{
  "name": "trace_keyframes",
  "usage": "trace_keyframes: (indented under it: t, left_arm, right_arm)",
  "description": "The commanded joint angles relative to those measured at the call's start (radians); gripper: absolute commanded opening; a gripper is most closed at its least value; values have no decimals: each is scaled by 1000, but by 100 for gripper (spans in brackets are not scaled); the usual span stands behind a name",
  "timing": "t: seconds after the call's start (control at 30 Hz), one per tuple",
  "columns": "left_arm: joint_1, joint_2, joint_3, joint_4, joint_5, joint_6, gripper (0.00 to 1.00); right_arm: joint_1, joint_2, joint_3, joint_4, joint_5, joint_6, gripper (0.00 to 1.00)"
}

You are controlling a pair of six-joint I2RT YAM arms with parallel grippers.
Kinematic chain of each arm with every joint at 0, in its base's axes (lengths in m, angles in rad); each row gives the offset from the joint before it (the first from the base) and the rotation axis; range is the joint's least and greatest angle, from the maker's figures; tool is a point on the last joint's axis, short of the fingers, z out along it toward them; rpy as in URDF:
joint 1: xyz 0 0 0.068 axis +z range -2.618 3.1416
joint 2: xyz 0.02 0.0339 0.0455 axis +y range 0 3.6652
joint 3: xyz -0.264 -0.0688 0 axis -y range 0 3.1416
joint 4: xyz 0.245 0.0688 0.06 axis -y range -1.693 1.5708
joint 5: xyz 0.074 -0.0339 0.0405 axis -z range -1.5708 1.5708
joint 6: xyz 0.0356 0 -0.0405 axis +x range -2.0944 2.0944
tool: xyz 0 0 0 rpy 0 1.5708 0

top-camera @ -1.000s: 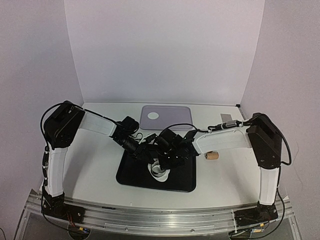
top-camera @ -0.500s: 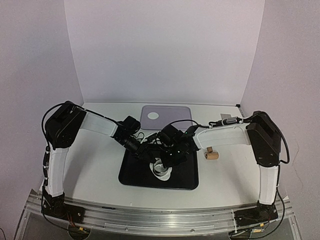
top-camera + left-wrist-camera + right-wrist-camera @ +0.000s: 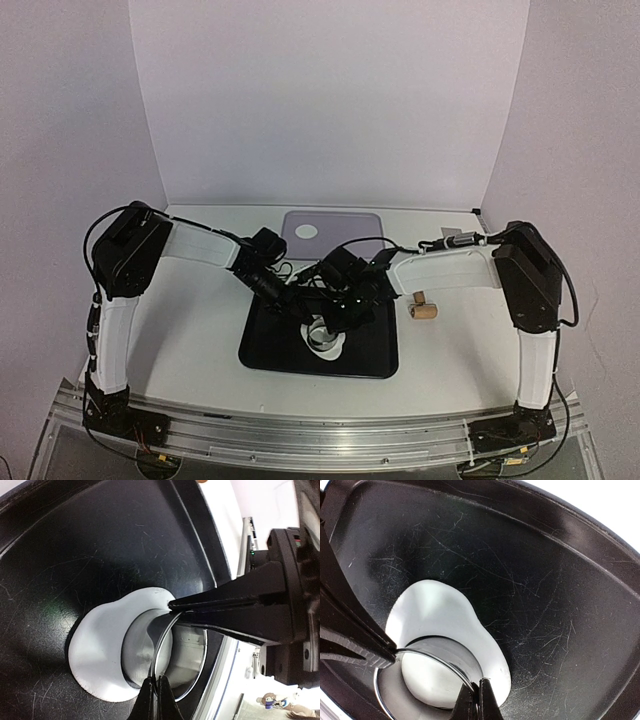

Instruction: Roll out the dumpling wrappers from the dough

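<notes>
Lying under right pincer [image 3: 476, 694] and ring [image 3: 451, 656]: dough [image 3: 434, 611]

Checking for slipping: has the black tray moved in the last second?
Yes. The black tray slid slightly right in the overhead view, toward the small wooden piece.

from above the dough [image 3: 325, 348] is mostly visible; the right wrist view crops the metal ring [image 3: 445, 648].

White table [image 3: 190, 330] boxed in by plain pale purple walls [image 3: 330, 100] at the back, left and right, the back one a bit lighter, with a shiny metal rail [image 3: 320, 435] along the near edge, all in soft, even light with faint shadows in the corners.
</notes>
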Motion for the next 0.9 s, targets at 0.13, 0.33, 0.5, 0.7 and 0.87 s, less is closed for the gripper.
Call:
trace_keyframes:
  t: [0.13,0.33,0.5,0.7,0.87]
  left_arm:
    - [-35,-6,68,-262,-57,43,0]
    - [-33,-30,113,-288,-68,55,0]
    - [-24,-42,198,-359,-58,73,0]
    - [45,-102,244,-416,-69,111,0]
    - [135,-209,175,-408,-142,146,0]
  right_arm:
    - [-58,-86,75,-41,153,50,0]
    - [-56,-121,80,-59,163,42,0]
    - [-52,-137,119,-78,155,39,0]
    - [-34,-153,215,-77,131,42,0]
    - [28,-21,422,-54,93,61,0]
